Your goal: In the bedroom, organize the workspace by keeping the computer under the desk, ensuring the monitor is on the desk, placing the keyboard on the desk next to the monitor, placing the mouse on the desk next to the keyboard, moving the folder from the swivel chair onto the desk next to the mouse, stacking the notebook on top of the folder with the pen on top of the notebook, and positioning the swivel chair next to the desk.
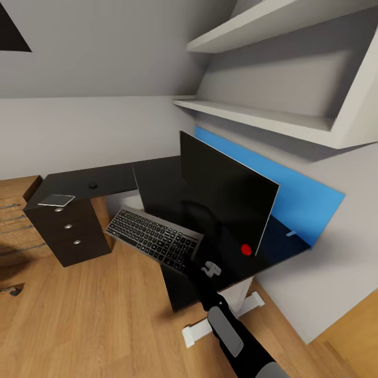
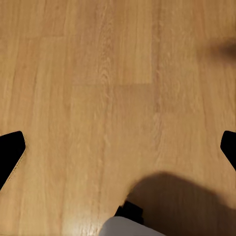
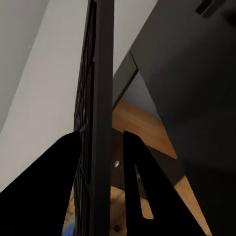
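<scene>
From my head, the glossy black tabletop (image 1: 157, 181) carries the monitor (image 1: 226, 191); my right pincer (image 1: 195, 261) pinches the keyboard (image 1: 152, 237) at its 4 o'clock corner, over plank floor (image 1: 105, 315). My left pincer (image 2: 118, 147) hangs spread over wood grain. My right wrist shows the keyboard's (image 3: 101, 98) slim edge between my fingers (image 3: 142, 187).

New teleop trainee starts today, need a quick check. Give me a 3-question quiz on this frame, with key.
1. True or false: the wide flat black monitor stands on the glossy black L-shaped desk.
2. Multiple choice: the right gripper has its fingers on either side of which thing? A) small black oval mouse B) long slim dark grey keyboard C) small grey glossy notebook
3. Fill in: the left gripper, fingers wide apart, hangs over the light wood plank ____.

Key: 1 true; 2 B; 3 floor.
</scene>
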